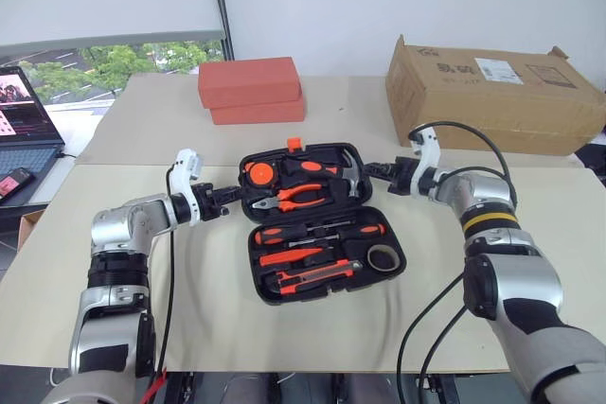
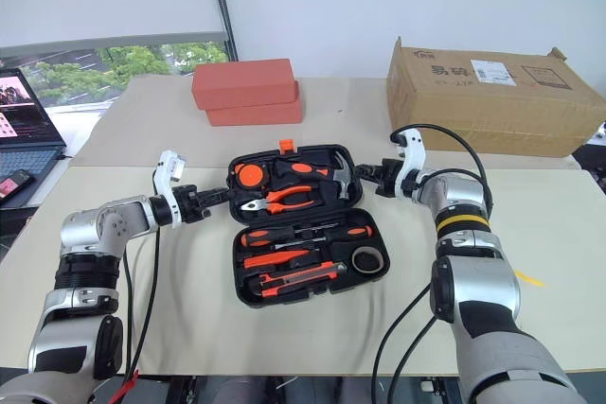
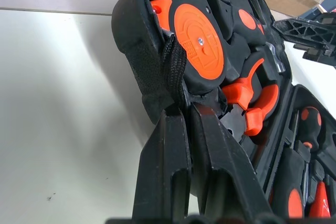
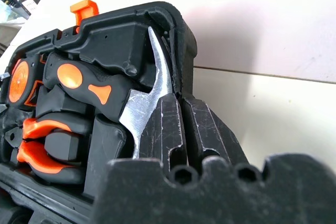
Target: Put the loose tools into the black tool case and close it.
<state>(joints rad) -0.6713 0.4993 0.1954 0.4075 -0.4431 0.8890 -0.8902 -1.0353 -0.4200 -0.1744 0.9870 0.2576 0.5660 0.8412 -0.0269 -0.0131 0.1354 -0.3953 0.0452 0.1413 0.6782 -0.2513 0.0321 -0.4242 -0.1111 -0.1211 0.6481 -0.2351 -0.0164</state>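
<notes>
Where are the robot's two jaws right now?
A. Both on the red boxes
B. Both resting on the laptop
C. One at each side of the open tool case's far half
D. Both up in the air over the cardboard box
C. The left gripper is at the left edge and the right gripper at the right edge of the far half of the black tool case, which lies open with tools inside.

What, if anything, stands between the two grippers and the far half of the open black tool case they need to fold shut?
Nothing visible. The left gripper and right gripper, both shut, sit at opposite side edges of the black tool case's far half. Hammer, pliers and screwdrivers lie in their recesses.
</notes>
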